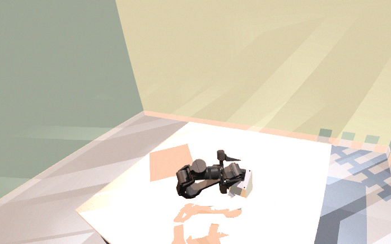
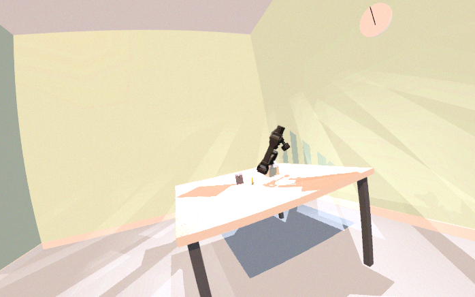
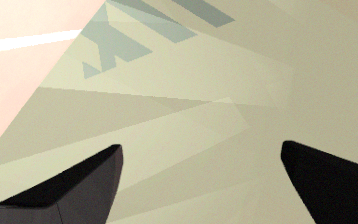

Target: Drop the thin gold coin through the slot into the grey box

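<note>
So the pincer (image 3: 200, 185) is hanging wide open with nothing in it, aiming at the wall. The coin (image 2: 252, 180) is standing on edge on the worktop (image 2: 232, 210), probably so the fingers can pinch its faces, near the grey box (image 2: 239, 178).

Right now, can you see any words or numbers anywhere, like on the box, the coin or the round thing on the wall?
None: no words or numbers can be read.
Pale pink round disc on the wall: only one dark slanted line, no digits.
Small grey box: too small to tell.
Thin gold coin: too small to tell.
Open black hand: plain, no label.
</note>
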Motion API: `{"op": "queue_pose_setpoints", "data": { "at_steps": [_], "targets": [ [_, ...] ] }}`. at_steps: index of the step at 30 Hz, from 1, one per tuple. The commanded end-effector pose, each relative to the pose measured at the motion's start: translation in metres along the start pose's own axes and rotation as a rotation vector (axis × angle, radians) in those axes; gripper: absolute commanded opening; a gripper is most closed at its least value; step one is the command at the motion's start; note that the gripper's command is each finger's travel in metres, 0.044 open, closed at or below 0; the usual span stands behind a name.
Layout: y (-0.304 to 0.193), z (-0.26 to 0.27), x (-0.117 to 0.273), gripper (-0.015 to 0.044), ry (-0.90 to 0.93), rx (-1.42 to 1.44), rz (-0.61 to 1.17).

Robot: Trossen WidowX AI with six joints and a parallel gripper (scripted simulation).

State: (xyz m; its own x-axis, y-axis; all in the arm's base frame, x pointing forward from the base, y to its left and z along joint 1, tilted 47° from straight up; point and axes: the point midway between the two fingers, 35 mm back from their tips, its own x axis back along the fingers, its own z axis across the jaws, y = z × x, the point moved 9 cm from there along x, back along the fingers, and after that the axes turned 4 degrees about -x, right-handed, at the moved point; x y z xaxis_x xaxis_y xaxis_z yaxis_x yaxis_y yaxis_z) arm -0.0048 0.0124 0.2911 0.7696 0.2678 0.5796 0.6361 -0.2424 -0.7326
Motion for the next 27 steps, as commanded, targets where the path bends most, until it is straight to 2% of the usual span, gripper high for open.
{"op": "queue_pose_setpoints", "data": {
  "at_steps": [1,9,18,27],
  "targets": [
    [-0.001,-0.001,-0.001,0.0374,-0.007,0.001,-0.008],
    [-0.008,-0.045,-0.026,0.0164,-0.239,0.066,-0.407],
    [0.027,-0.106,-0.031,0.0161,-0.313,0.216,-0.914],
    [0.097,-0.141,0.002,0.0161,-0.166,0.459,-1.335]
  ]
}}
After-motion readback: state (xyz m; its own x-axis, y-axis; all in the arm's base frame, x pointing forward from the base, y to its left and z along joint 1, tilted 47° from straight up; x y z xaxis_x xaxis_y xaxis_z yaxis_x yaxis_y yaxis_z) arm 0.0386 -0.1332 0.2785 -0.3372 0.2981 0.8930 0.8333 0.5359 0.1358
